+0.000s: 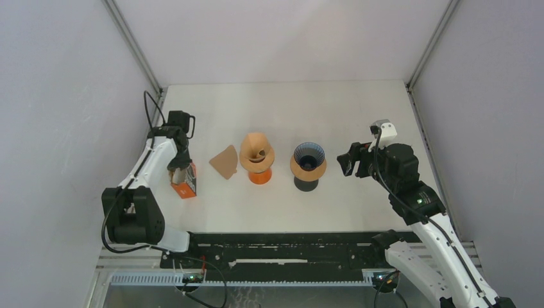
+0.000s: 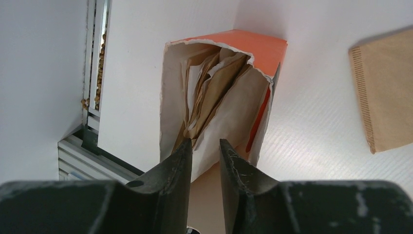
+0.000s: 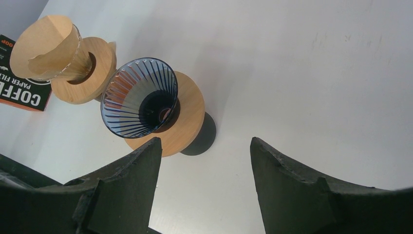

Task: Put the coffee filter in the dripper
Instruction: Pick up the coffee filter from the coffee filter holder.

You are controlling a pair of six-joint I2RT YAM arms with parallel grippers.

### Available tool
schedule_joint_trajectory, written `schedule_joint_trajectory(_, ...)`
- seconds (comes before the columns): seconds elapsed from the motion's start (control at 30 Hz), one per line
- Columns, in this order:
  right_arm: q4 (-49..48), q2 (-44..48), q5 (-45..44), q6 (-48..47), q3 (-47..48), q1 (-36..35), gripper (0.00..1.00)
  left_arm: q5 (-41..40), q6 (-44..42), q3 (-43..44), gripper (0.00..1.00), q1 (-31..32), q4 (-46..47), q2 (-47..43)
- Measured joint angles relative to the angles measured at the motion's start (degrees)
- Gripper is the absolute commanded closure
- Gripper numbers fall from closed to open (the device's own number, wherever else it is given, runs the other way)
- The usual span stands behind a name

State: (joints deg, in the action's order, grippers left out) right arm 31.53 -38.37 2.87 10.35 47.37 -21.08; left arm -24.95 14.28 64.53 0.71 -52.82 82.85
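Our left arm (image 1: 151, 163) rises from its base and reaches forward along the left side. Its wrist bends over so the left gripper (image 1: 181, 168) points down at the tabletop (image 1: 289, 109), jaws only a narrow gap apart. Our right arm (image 1: 417, 199) stretches forward and turns inward toward the middle. We hold the right gripper (image 1: 349, 159) high, jaws spread wide and gripping nothing.
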Motion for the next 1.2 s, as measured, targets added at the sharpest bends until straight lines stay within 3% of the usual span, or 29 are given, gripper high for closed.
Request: schedule_joint_trajectory(1.2,0.0,0.0,0.24,0.0,-0.02,0.07,0.25,10.21,0.26,0.11,0.74,-0.7,-2.8,-2.62)
